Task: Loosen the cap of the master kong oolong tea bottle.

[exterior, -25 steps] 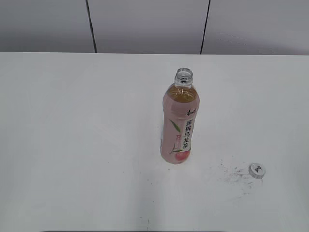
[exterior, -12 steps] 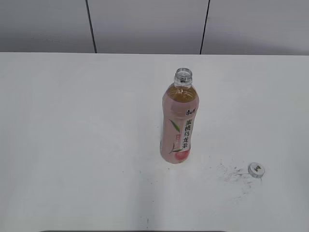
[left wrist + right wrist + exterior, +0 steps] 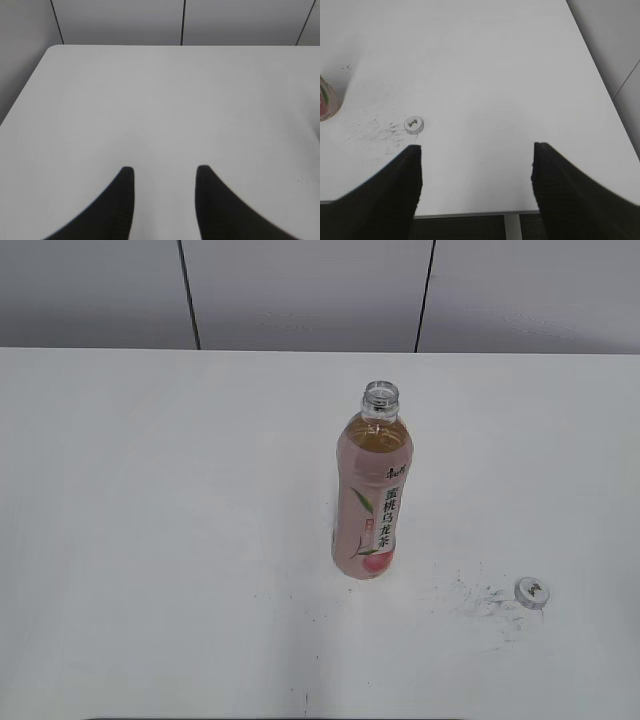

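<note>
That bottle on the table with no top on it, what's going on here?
Nothing is being handled right now. The tea bottle stands upright on the white table with its neck open, and its cap lies on the table off to the right, apart from it. Both of the robot's grippers, the left gripper and right gripper, are open and empty.

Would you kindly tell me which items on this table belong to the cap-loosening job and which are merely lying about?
Job items:
- tall clear plastic tea bottle with pink-and-white label, standing upright, neck open
- small round silver-grey ribbed cap, off the bottle, lying on the table to its right

Lying about:
- dark scuff marks on the white table, between bottle and cap
</note>
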Robot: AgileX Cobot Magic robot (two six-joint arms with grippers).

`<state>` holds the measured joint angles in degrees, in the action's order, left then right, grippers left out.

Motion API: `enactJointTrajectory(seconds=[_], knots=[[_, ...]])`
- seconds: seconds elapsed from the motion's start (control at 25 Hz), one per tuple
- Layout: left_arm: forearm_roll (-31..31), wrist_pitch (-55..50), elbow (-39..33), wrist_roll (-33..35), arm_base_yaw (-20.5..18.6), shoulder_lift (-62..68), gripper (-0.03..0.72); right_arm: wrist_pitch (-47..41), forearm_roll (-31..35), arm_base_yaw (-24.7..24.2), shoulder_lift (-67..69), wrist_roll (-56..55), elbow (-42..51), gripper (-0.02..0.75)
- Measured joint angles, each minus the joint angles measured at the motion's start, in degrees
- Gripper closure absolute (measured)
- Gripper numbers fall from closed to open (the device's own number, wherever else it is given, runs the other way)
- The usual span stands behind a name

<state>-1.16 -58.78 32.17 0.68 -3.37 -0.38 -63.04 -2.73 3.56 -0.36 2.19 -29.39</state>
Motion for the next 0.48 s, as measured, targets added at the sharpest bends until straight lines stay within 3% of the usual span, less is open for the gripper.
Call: enactJointTrajectory(seconds=[0.48], knots=[[0.00, 0.00, 0.00, 0.00, 0.00, 0.00, 0.444, 0.06, 0.00, 0.00, 0.00, 0.00, 0.00, 0.219]])
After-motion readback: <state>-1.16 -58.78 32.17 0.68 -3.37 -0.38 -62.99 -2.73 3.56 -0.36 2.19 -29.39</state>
